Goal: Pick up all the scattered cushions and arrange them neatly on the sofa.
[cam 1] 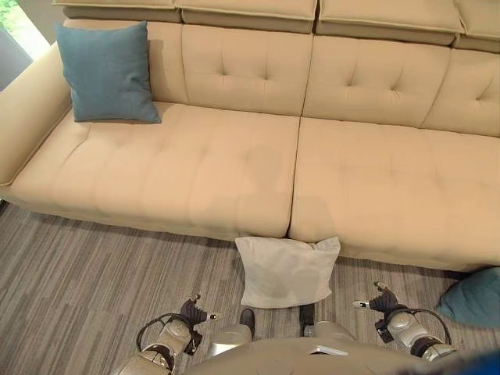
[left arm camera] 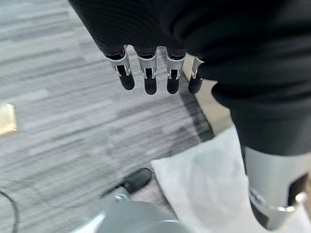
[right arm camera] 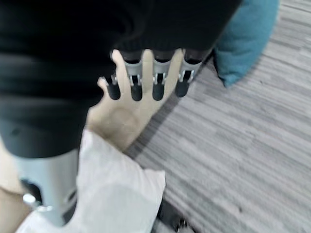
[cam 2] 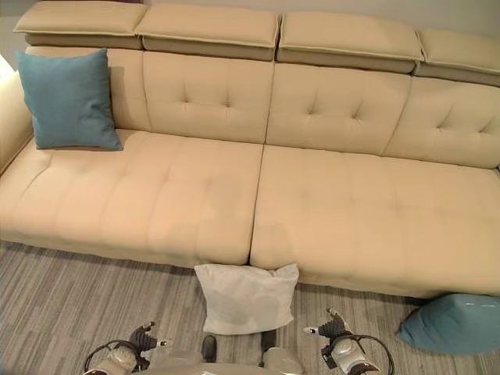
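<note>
grey striped carpet (cam 1: 94, 266), small tan object (left arm camera: 7, 119)

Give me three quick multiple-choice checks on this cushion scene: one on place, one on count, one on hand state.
1. Where is the white cushion?
A. on the sofa seat
B. on the floor against the sofa front
C. on the armrest

2. How many teal cushions show?
A. one
B. two
C. three

3. What do the hands hold?
A. nothing
B. the white cushion
C. a teal cushion

Key:
1 B, it leans on the sofa base.
2 B, one on the seat, one on the floor.
3 A, left hand and right hand hang open.
</note>
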